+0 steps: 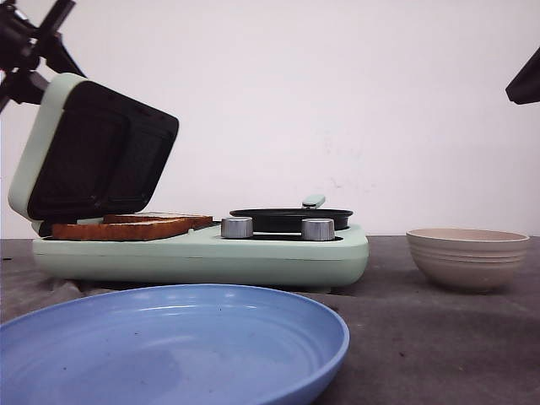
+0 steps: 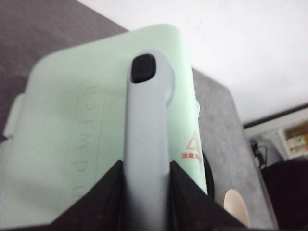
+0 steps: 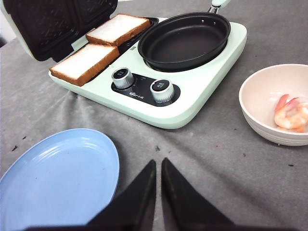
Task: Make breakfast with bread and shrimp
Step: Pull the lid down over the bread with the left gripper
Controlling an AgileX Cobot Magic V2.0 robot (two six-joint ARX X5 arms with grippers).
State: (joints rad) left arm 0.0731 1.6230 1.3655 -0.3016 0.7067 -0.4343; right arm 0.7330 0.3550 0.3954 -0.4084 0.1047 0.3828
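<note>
Two slices of bread [image 1: 131,226] [image 3: 84,62] lie side by side on the lower plate of the mint-green sandwich maker [image 1: 202,257]. Its lid [image 1: 93,152] [image 2: 72,120] stands tilted half open over them. My left gripper [image 2: 146,166] [image 1: 25,51] is shut on the lid's grey handle [image 2: 147,125]. The shrimp [image 3: 290,114] lies inside the beige bowl [image 3: 269,131] [image 1: 468,257]; the front view hides it behind the bowl's wall. My right gripper [image 3: 159,161] hangs shut and empty above the grey cloth, between the blue plate and the bowl.
A black pan [image 3: 185,41] [image 1: 291,218] sits empty on the maker's right half, behind two silver knobs [image 3: 121,76] [image 3: 162,89]. A large blue plate [image 1: 169,346] [image 3: 57,178] lies in front of the maker. Part of my right arm [image 1: 527,80] shows at the upper right.
</note>
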